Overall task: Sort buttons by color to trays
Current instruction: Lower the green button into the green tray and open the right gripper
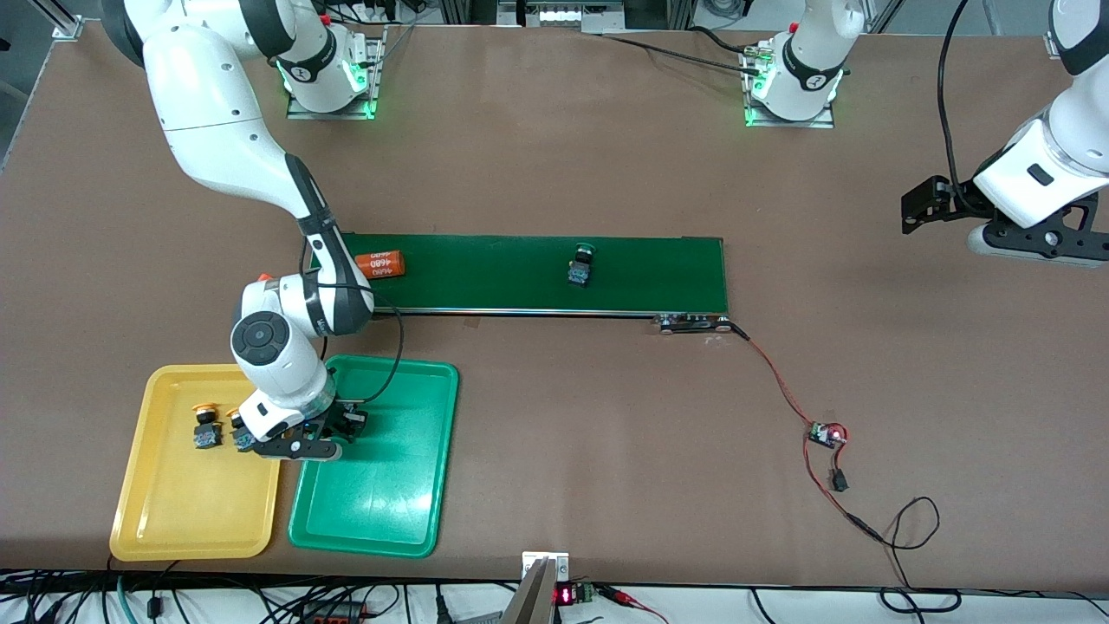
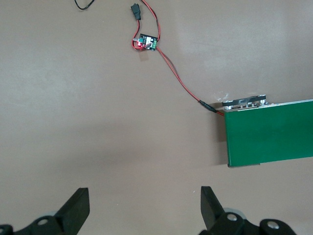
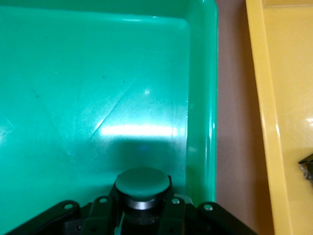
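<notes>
A green-capped button (image 3: 143, 188) sits between the fingers of the right gripper (image 1: 333, 431), which are opening, low over the green tray (image 1: 407, 520) near the rim beside the yellow tray (image 1: 173, 520). 2 yellow-capped buttons (image 1: 205, 426) lie in the yellow tray. Another green-capped button (image 1: 580, 265) rests on the dark-green conveyor belt (image 1: 658, 273), as does an orange cylinder (image 1: 380, 263). The left gripper (image 2: 142, 208) waits over the bare surface (image 1: 554, 156), fingers spread wide.
</notes>
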`<state>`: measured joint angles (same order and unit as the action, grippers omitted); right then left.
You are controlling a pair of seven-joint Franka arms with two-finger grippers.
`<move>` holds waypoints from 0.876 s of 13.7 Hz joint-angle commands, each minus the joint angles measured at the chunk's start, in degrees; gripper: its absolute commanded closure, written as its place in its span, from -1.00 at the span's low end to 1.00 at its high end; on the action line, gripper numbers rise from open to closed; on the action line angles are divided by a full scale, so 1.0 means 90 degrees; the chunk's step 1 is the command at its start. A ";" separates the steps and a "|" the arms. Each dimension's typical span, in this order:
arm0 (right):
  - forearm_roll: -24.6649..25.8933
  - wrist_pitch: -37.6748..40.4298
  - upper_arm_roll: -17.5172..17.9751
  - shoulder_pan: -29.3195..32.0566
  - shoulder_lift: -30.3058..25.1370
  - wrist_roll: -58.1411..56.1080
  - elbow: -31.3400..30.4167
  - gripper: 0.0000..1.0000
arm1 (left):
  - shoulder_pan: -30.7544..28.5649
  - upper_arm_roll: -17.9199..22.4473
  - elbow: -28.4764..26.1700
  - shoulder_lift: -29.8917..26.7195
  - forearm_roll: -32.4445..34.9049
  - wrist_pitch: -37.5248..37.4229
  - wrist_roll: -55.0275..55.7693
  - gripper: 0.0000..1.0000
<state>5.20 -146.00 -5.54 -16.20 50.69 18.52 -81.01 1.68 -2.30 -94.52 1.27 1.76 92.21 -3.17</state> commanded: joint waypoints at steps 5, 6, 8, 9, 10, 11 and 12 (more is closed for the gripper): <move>-0.0001 0.0244 0.0020 -0.0104 -0.0416 0.0002 -0.0031 -0.81 | -0.0011 0.0011 0.0179 0.0064 -0.0020 -0.0147 -0.0117 -1.00; -0.0001 0.0613 0.0039 -0.0134 -0.0679 0.0167 -0.0167 -0.85 | -0.0011 0.0021 0.0179 0.0064 -0.0020 -0.0147 -0.0117 -1.00; -0.0001 0.1248 0.0078 -0.0280 -0.1293 0.0421 -0.0537 -0.89 | -0.0001 0.0011 0.0179 0.0064 -0.0020 -0.0147 -0.0097 -1.00; -0.0001 0.1522 0.0079 -0.0368 -0.1577 0.0529 -0.0743 -0.89 | -0.0011 0.0011 0.0179 0.0064 -0.0020 -0.0147 -0.0097 -1.00; -0.0001 0.1834 0.0098 -0.0446 -0.1860 0.0762 -0.0957 -0.90 | -0.0001 0.0011 0.0179 0.0064 -0.0020 -0.0147 -0.0097 -1.00; -0.0001 0.2069 0.0233 -0.0485 -0.2105 0.1006 -0.1104 -0.90 | -0.0011 0.0021 0.0179 0.0064 -0.0020 -0.0147 -0.0107 -1.00; -0.0001 0.2265 0.0418 -0.0495 -0.2368 0.1347 -0.1261 -0.90 | -0.0011 0.0031 0.0179 0.0073 -0.0020 -0.0147 -0.0116 -1.00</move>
<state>5.06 -128.12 -4.06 -20.08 36.25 25.67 -85.55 1.67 -2.28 -94.51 1.27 1.76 92.20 -3.17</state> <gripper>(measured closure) 0.048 0.000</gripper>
